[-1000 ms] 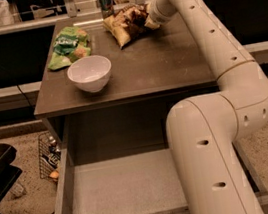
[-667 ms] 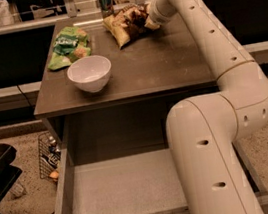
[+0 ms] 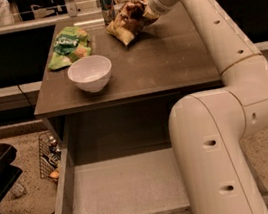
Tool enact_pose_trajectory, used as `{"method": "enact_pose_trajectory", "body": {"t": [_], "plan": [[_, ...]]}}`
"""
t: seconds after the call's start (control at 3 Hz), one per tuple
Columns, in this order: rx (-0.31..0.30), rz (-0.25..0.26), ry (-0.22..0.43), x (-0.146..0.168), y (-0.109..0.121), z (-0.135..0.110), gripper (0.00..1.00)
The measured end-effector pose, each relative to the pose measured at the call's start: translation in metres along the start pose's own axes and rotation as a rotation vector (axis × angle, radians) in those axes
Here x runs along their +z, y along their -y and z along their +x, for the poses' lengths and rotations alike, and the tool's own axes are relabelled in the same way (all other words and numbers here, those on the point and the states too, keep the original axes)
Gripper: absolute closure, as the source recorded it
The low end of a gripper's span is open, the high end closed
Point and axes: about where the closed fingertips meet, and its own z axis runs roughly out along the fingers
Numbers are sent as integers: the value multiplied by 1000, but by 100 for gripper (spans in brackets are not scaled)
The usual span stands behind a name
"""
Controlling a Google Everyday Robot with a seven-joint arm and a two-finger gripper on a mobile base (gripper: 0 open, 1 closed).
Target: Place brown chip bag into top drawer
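The brown chip bag [image 3: 126, 18] lies at the back of the cabinet top, crinkled, with pale yellow ends, and its right end tilts up. My gripper [image 3: 145, 12] is at that right end, against the bag, and my arm reaches over from the right. The top drawer [image 3: 122, 192] is pulled open below the cabinet top. Its pale grey bottom is bare, and my arm's large lower link covers its right part.
A white bowl [image 3: 90, 73] stands at the front left of the cabinet top [image 3: 167, 63]. A green chip bag [image 3: 69, 46] lies behind it. A drink can [image 3: 106, 3] stands just left of the brown bag. A wire basket [image 3: 48, 155] sits on the floor at the left.
My gripper and the right end of the brown chip bag have shifted very slightly up and back. The rest of the bag and my arm's links have shifted too. Nothing else has moved.
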Motion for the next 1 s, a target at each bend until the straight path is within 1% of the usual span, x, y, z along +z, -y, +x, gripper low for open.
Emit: {"method": "enact_pose_trajectory", "body": {"t": [0.33,0.67,1.0], "plan": [[-19,34,-12,-42,19,-18,100],[-9,75,-29,-121,30,-35,100],[38,156,-27,-200,37,-55,100]]}}
